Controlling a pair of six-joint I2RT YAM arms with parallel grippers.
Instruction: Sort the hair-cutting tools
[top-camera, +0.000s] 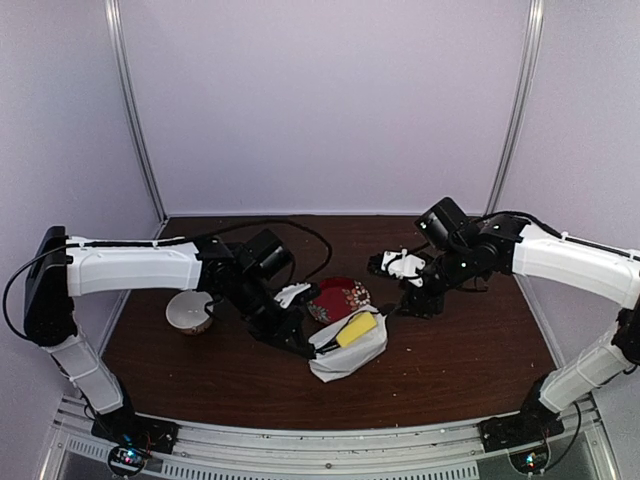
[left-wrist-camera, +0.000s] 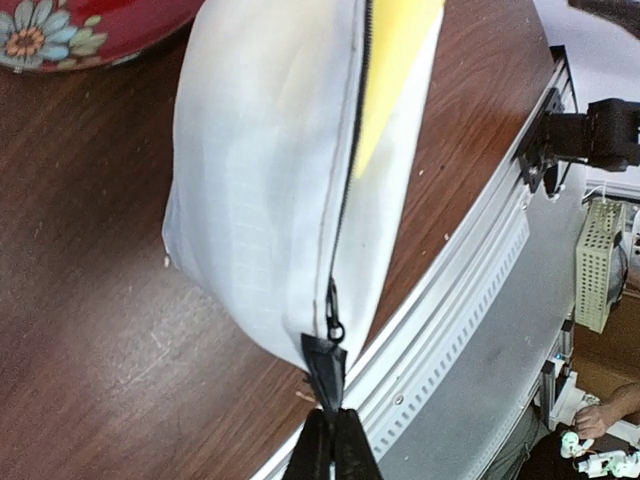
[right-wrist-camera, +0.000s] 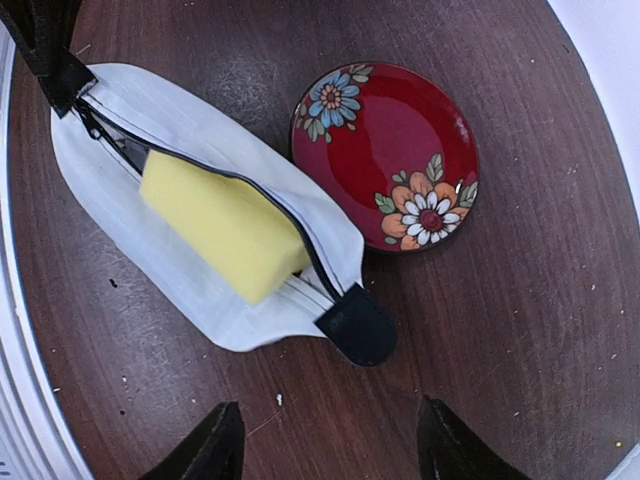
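Hair-cutting tools are not something you can make out in any of the three views, and the pouch's inside is mostly hidden, so you cannot tell where they are.

From the top camera, a white zip pouch (top-camera: 352, 350) is held up above the centre of the bench (top-camera: 450, 370) with a yellow block (top-camera: 356, 328) sticking out of its open mouth. A red flowered plate (top-camera: 340, 297) sits just behind it, partly covered by the left arm. A white bowl (top-camera: 188, 312) stands to the left, well apart from the pouch. Your left arm reaches in low from the left, with the left claw (top-camera: 300, 342) at the pouch's left end. Your right arm bends in from the right, and the right claw (top-camera: 395, 266) hangs above the bench right of the plate. Its fingers are too small here to read.

In the left wrist view, the claw's fingers at the bottom edge are pinched tight on the pouch's black end tab (left-wrist-camera: 324, 365), just below the zip pull (left-wrist-camera: 333, 322). The pouch fills the middle of the frame and hides most of the block. The plate is cut off at the upper left. The bench's metal rail (left-wrist-camera: 450, 330) runs diagonally at the right.

In the right wrist view, the two fingertips at the bottom edge stand wide apart and grip nothing. They look down on the pouch at left and the plate at upper right. The two appear just beside each other, and you cannot tell whether they touch.
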